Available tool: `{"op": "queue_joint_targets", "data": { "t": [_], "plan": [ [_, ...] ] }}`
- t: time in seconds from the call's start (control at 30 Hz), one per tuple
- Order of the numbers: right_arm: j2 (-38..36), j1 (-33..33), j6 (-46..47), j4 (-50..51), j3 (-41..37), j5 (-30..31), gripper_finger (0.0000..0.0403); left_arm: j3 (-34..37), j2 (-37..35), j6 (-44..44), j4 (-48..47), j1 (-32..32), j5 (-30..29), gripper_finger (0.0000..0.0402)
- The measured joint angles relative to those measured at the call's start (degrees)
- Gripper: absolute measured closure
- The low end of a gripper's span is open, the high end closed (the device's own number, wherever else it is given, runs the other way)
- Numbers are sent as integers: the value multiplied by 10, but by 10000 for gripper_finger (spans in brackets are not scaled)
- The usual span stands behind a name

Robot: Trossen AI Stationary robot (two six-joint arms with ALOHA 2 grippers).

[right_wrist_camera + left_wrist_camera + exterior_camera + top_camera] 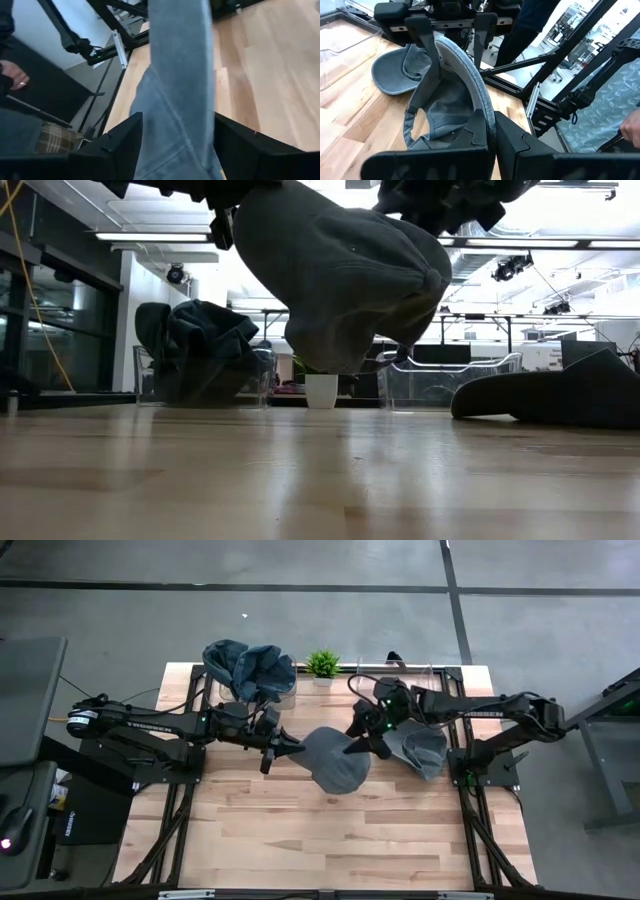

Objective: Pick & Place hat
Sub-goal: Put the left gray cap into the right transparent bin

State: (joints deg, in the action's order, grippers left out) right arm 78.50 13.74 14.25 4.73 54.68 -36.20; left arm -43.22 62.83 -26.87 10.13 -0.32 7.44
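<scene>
hat [335,762], grey and soft, hangs in the air above the middle of the wooden table [330,840], stretched between the two arms; the low view shows its crown sagging clear of the boards, nothing under it.

left gripper [283,747] has hold of the hat's near edge from the left; in the left wrist view its dark fingers [480,130] are pressed together on the padded rim, so it is closed on the hat; right gripper [362,743] meets the hat from the other side; in the right wrist view the cloth runs down between its fingers [122,137], which stand wide to either side of it, and i cannot tell whether they pinch it or only frame it.

risk, as i judge it: with two arms on one limp cloth, any pull apart could drag the rim out of one grip and let the hat swing or drop; if the right one is not truly holding, a release by the left would let it fall to the boards.

around it: a second grey hat [420,750] lies flat on the table under the right arm, close enough to be snagged on a low pass; a heap of dark blue cloth [250,668] fills a clear bin at the back left; a small potted plant [322,666] stands at the back edge between the bins; a person's hand [12,75] shows beyond the table, well apart.
</scene>
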Motion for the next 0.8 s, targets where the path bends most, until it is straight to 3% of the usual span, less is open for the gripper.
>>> {"op": "queue_joint_targets", "data": {
  "t": [0.23,0.63,0.8],
  "plan": [
    [-2,0,-16,1,0,-9,242,0,0,-3,0,0,1,402],
    [-2,0,-29,2,0,-15,382,0,0,-17,-2,0,-2,401],
    [-2,0,-36,2,0,-21,387,0,0,-36,-4,-1,-19,400]
  ]
}}
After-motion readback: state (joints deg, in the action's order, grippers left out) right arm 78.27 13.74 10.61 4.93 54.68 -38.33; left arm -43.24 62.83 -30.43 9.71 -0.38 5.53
